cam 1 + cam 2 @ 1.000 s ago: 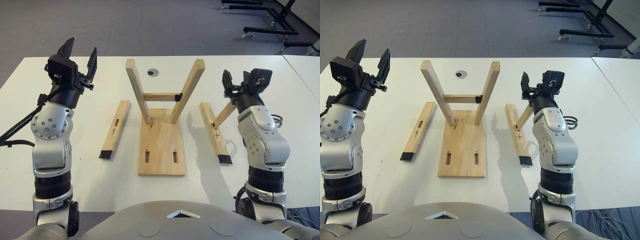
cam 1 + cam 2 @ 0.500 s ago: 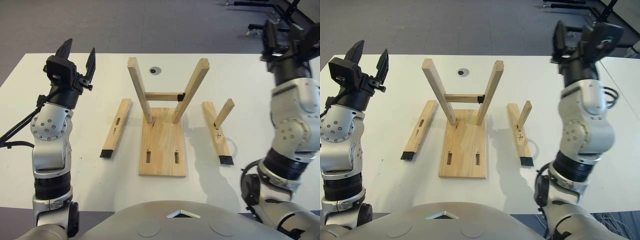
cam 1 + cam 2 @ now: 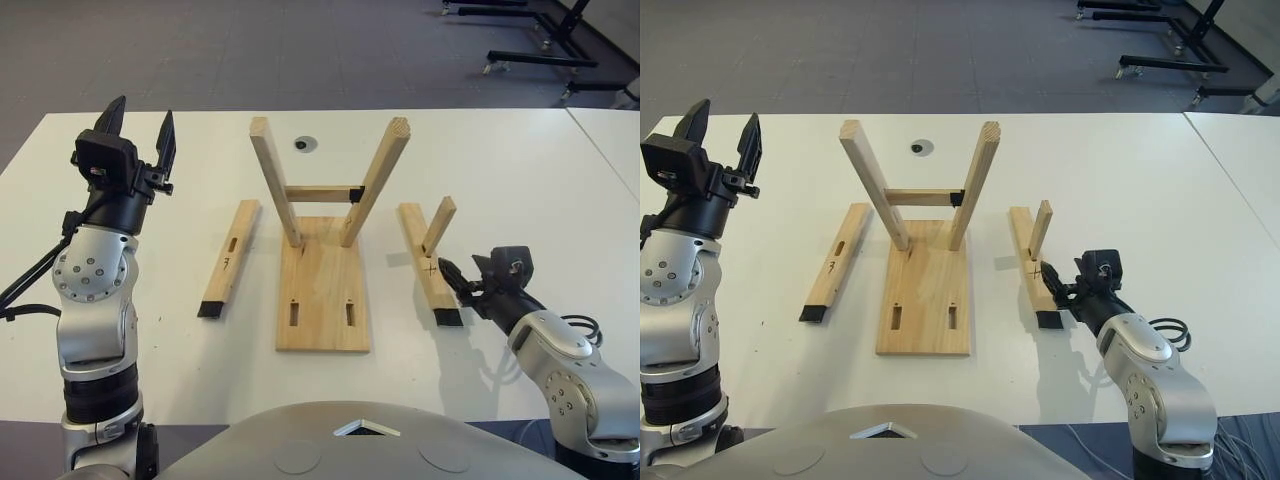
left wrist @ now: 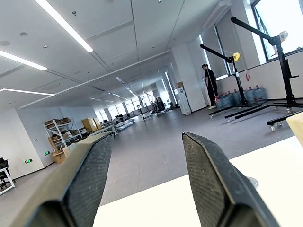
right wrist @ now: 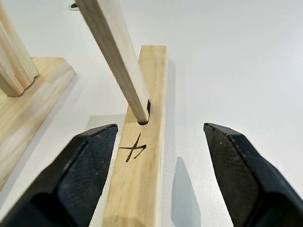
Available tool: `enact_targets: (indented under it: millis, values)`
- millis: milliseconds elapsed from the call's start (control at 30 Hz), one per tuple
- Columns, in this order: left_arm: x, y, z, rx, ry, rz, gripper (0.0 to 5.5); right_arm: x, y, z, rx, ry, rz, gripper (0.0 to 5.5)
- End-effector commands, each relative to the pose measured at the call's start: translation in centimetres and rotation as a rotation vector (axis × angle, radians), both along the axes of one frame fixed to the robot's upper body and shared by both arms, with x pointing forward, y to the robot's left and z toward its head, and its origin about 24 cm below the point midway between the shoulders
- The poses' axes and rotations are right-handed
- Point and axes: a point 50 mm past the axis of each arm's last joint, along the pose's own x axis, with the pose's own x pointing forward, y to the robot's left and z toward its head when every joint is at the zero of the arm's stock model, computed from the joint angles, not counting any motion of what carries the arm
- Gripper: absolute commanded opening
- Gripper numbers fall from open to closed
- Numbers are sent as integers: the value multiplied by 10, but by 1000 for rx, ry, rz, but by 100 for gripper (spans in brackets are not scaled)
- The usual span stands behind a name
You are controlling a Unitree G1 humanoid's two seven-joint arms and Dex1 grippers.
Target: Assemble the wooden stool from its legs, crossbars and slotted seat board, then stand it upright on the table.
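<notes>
Hovering upper left, left gripper, fingers apart, loose leg flat on worktop left of centre, seat board mid-frame bearing two legs and crossbar, right gripper lower right, fingers spread by pegged leg.

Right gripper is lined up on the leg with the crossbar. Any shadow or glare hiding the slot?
Right wrist view: no glare; the slot where the crossbar enters the leg is clearly visible, and shadows lie on the table beside it. Left eye view: the upright legs cast shadow on the table beside the seat board. Left wrist view: bright windows far off.
</notes>
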Motion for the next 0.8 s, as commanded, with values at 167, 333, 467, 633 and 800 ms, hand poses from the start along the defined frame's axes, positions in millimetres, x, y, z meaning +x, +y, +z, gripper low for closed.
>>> enact_targets:
  millis: [167, 333, 467, 633, 800]
  values:
    - [3, -3, 0, 18, 20, -21, 264, -5, 23, -19, -40, 110, 63, 411]
    - [6, -10, -5, 0, 76, -79, 264, -6, 21, -39, -77, 181, 50, 376]
    - [2, -19, -26, -9, 227, -114, 264, -8, 20, -47, -90, 218, 81, 306]
    - [3, -16, -32, -25, 251, -71, 264, -1, 13, -47, -120, 181, 98, 217]
    - [5, -13, -44, -38, 309, -70, 264, 3, 5, -60, -126, 155, 100, 206]
